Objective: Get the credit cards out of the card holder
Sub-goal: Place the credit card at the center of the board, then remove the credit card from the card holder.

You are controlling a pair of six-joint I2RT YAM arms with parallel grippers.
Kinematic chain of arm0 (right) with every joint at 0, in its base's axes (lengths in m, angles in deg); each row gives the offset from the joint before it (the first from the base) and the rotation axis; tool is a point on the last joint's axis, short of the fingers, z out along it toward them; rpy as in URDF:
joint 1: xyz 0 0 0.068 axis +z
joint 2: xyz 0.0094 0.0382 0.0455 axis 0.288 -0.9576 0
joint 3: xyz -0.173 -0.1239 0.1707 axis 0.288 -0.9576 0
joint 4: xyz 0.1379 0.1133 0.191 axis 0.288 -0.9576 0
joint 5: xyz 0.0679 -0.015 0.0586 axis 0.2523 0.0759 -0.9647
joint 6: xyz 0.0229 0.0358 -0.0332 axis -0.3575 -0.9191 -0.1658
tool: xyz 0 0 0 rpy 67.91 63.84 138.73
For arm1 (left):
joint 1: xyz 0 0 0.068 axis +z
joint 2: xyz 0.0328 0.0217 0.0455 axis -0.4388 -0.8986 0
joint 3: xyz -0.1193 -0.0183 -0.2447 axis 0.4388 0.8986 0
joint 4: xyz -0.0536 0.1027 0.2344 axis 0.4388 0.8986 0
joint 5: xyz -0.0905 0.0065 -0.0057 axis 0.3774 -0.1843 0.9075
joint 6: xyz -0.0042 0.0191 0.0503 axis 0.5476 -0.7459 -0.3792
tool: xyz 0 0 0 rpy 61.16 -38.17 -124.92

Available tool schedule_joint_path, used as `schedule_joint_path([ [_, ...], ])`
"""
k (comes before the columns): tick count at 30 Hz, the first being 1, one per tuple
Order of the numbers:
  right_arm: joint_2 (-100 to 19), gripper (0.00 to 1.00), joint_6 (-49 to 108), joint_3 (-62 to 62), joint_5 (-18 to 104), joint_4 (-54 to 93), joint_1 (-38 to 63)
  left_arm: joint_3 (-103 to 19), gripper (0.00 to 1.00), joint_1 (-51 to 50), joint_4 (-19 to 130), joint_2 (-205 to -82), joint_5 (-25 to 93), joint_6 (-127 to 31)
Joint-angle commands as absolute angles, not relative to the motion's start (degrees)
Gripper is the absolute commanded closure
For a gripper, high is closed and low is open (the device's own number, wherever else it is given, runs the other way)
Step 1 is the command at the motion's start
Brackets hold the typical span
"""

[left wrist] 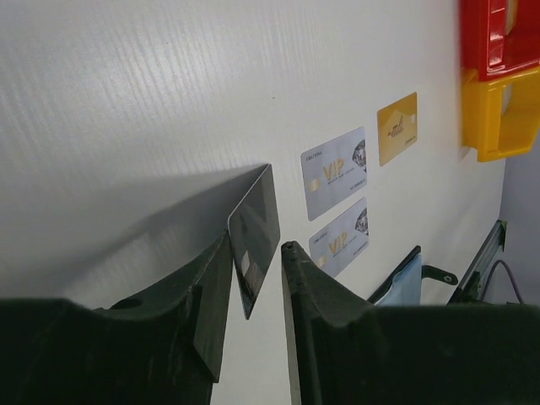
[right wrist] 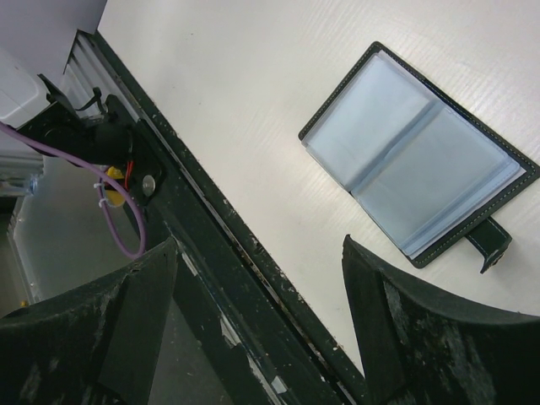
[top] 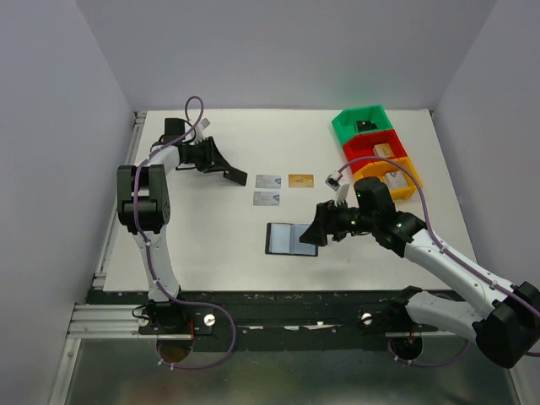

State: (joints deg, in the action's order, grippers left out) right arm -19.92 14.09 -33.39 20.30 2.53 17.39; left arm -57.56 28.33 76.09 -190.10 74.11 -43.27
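left tool point(left wrist: 256, 245), jaws loosely parted, straddles a black card point(left wrist: 257, 211) tipped on edge; right tool point(right wrist: 260, 245) gapes wide just beside the card holder point(right wrist: 422, 152), lying open on the surface point(top: 211, 236). best lift straight up so it drops flat near the silver cards point(left wrist: 335, 173).

Card holder point(top: 291, 239) open, credit cards point(top: 267, 180) out
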Motion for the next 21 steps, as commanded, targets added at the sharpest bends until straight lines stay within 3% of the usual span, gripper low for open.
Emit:
schedule_joint_path([
  [1, -19.3, 0.14, 15.1, -33.0, 21.0, 1.6, 17.5, -58.5, 0.55, 30.4, 77.4, -189.0, 71.3, -43.7],
  [5, -19.6, 0.14, 15.0, -32.9, 21.6, 1.4, 17.5, -58.2, 0.45, 31.2, 77.2, -187.9, 69.9, -43.4],
  [9, -19.8, 0.14, 14.6, -32.4, 24.9, 0.2, 17.5, -57.8, 0.44, 31.9, 77.6, -186.0, 65.7, -42.7],
  [12, -20.4, 0.13, 10.7, -31.4, 35.1, -3.8, 17.5, -55.6, 0.43, 31.9, 76.6, -181.9, 59.1, -41.3],
  [18, -19.8, 0.00, 8.2, -32.0, 50.6, -5.5, 17.5, -41.1, 0.40, 27.2, 69.9, -162.4, 30.4, -37.1],
  [19, -20.0, 0.00, 8.2, -31.9, 53.4, -5.6, 17.5, -38.5, 0.15, 26.3, 68.9, -158.7, 26.0, -36.3],
  [20, -20.6, 0.00, 8.4, -31.5, 54.3, -5.8, 17.4, -35.3, 0.01, 23.9, 68.1, -155.8, 19.9, -34.8],
  [21, -21.5, 0.00, 8.6, -30.8, 55.3, -6.8, 17.4, -32.9, 0.01, 22.8, 67.0, -152.7, 17.2, -32.9],
])
